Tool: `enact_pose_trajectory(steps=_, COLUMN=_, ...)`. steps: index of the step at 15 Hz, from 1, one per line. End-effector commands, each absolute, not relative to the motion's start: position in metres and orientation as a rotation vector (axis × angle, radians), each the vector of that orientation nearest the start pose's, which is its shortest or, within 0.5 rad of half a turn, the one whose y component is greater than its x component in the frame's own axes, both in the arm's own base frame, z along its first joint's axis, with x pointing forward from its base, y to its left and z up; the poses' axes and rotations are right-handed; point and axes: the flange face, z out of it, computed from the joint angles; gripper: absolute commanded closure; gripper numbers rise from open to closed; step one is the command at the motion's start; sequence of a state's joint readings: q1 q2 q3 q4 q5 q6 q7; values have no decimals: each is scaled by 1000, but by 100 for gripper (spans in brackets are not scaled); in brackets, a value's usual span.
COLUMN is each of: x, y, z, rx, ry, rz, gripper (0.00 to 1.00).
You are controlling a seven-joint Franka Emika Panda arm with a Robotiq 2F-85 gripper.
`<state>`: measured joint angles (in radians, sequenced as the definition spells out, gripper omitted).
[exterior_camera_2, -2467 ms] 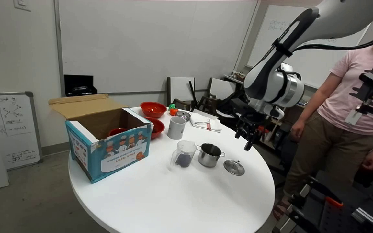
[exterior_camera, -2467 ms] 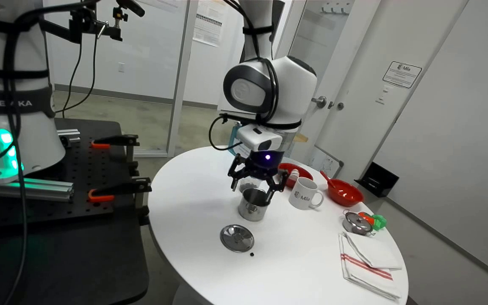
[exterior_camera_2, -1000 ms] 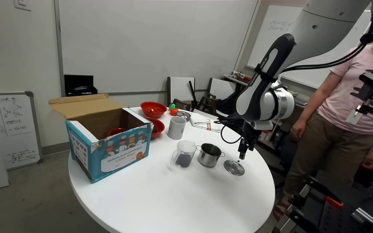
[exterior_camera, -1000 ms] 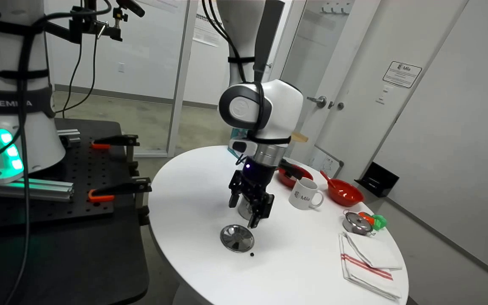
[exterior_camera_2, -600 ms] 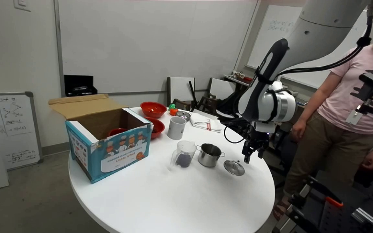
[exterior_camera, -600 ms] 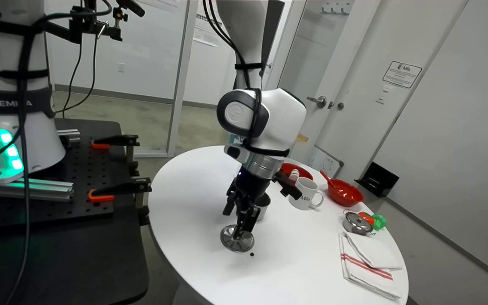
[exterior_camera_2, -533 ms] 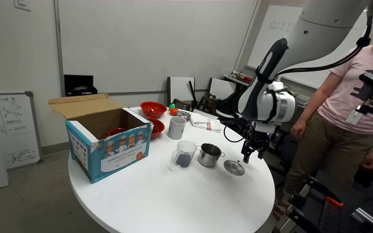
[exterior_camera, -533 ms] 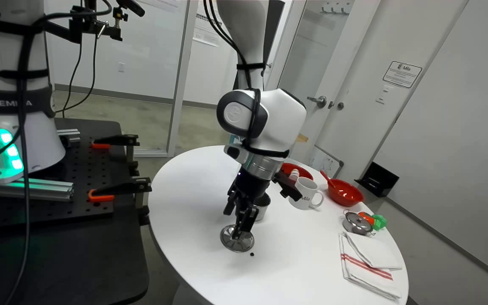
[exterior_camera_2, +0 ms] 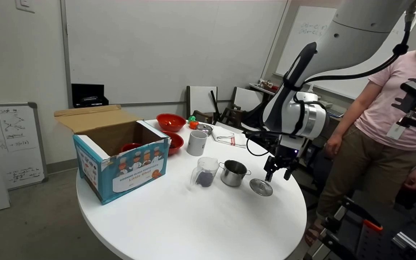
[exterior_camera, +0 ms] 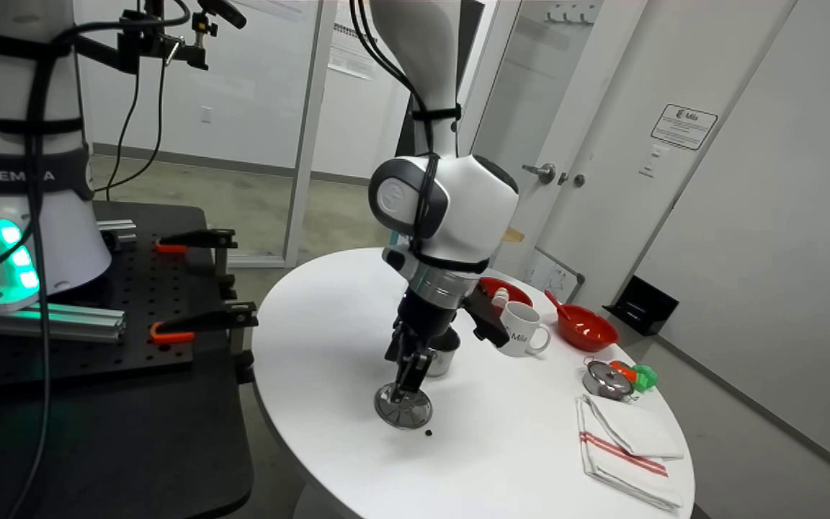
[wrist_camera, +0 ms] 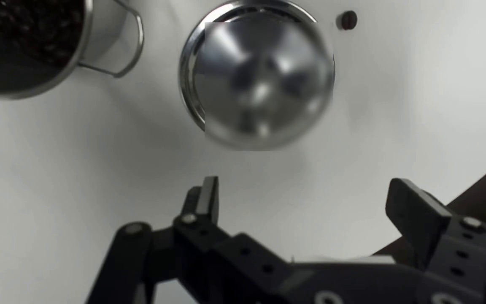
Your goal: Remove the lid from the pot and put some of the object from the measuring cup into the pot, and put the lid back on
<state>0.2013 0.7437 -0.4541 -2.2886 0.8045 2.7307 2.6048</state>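
A: Where does the lid [wrist_camera: 257, 71] lie?
B: On the table [exterior_camera_2: 179, 224], off the pot [exterior_camera_2: 232, 177]; in an exterior view it sits just right of the pot and a little nearer.
A: And the gripper [wrist_camera: 303, 180]?
B: Its fingers [wrist_camera: 210, 196] stand wide, nothing between them. In the wrist view the lid lies on their far side, its centre somewhat left of the gap's middle.
A: Does the lid's heading matter?
B: Hardly: it is round, with no long axis. What counts is the knob [wrist_camera: 260, 91] at its centre, too blurred to place exactly. The move probably calls for going farther and slightly left before closing.
A: Touching yet?
B: No; the wrist view shows bare table between lid and fingertips.
A: And the filling?
B: Dark pieces [wrist_camera: 36, 31] lie in the pot, something dark in the measuring cup [exterior_camera_2: 208, 164], so only the lid's return seems to remain.
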Motion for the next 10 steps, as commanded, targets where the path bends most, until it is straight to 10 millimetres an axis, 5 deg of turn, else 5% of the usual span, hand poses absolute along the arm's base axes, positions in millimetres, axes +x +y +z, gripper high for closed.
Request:
enact_pose_trajectory(steps=1, x=437, y=-184, z=47, rx=714, ry=3188, rz=-30, gripper=0)
enact_pose_trajectory(steps=10, x=450, y=-209, z=33, rx=888, ry=3153, rz=31, gripper=0)
